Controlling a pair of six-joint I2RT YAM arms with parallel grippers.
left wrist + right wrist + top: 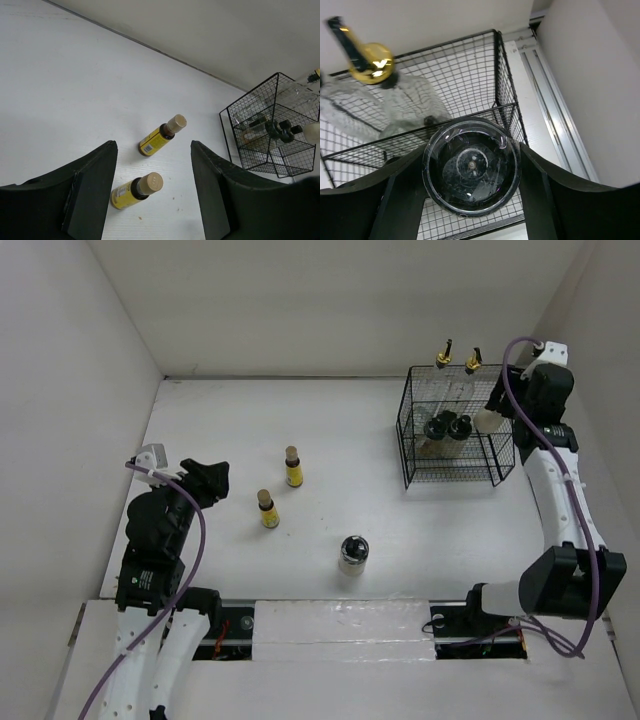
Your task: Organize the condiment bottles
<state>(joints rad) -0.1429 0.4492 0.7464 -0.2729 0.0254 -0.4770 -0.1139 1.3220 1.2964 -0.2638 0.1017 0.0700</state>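
Right wrist view: the right claw (471, 159) grasps a cream-filled jar with a round black lid (471, 169), one black finger pressed to each side of the lid. The jar hangs at the edge of the black wire basket (506, 75) just beyond the claw – we cannot tell whether it is inside the wire or just outside. Ahead and to the left of this claw, inside the basket, stands a clear glass cruet with a gold spout (402, 102).

From the left wrist we see the left claw (153, 147) released and holding nothing, its fingers wide apart above the white table (60, 75). Straight ahead of it stand two yellow bottles with tan caps, the nearer yellow bottle (135, 189) and the farther yellow bottle (161, 137), apart from each other.

From above, a cream jar with a dark shiny lid (353, 554) stands alone to the right of the left claw – well apart from it. A pair of dark-topped bottles (447, 427) sits inside the basket, just left of the right claw.
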